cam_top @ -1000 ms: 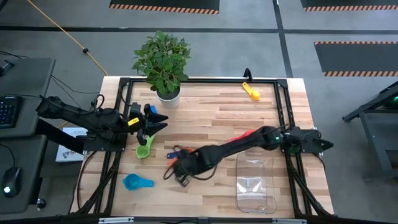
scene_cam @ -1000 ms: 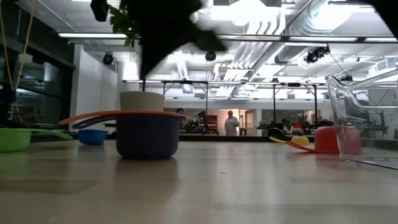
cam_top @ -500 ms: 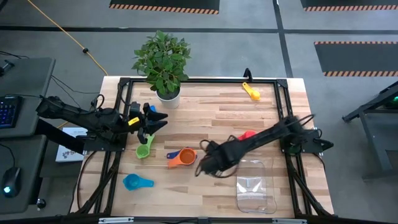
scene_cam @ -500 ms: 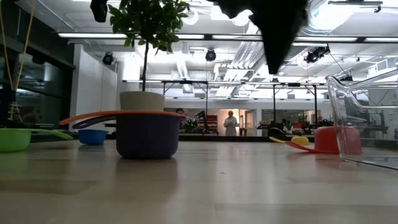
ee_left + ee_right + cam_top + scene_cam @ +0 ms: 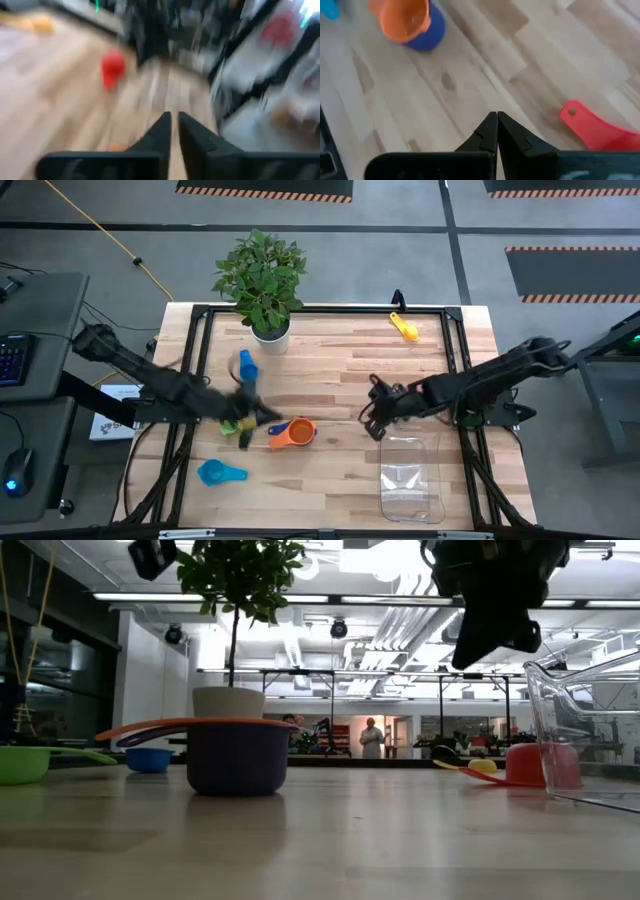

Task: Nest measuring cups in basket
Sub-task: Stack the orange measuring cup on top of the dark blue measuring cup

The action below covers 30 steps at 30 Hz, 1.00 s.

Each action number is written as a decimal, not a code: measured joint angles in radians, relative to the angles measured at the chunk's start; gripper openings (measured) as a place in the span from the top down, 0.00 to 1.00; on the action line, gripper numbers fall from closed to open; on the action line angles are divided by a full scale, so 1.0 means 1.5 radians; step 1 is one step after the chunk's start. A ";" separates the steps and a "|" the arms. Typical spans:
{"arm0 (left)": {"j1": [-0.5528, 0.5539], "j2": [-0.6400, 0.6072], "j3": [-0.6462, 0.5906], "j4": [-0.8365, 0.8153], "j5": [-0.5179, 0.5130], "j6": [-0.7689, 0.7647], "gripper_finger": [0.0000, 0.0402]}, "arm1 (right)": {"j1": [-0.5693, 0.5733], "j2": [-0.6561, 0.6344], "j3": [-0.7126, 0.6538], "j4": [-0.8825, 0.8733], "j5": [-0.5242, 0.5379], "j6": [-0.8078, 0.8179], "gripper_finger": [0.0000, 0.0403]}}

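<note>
Both grippers are empty with fingers pressed together: your left gripper [image 5: 262,423] is moving high above the table; your right gripper [image 5: 374,418] hangs above the table at twelve o'clock of the basket [image 5: 409,477]. The orange cup is already nested in the dark blue cup [image 5: 427,34], mid-table, well apart from the basket. Spread the left fingers before closing in, take the pair by a handle, and keep it level so the cups don't separate.

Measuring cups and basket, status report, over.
Left gripper shut, empty, moving high above the table; orange cup nested in the dark blue cup. Right gripper shut, empty, above the table near the basket. Basket holds no cups.
</note>
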 joint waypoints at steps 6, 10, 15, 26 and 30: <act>-0.090 0.213 0.108 -0.204 0.068 0.010 1.00 | -0.036 -0.034 -0.040 0.052 0.004 -0.017 1.00; -0.107 0.321 0.111 -0.178 0.104 0.008 1.00 | -0.052 -0.033 -0.040 0.062 0.021 -0.018 1.00; -0.103 0.398 0.112 -0.173 0.093 -0.009 1.00 | -0.069 -0.033 -0.040 0.072 0.024 -0.018 1.00; -0.085 0.444 0.112 -0.272 0.005 -0.026 1.00 | -0.077 -0.032 -0.040 0.124 0.019 -0.015 1.00; -0.078 0.447 0.112 -0.311 -0.011 -0.021 1.00 | -0.077 -0.024 -0.039 0.188 0.013 0.012 1.00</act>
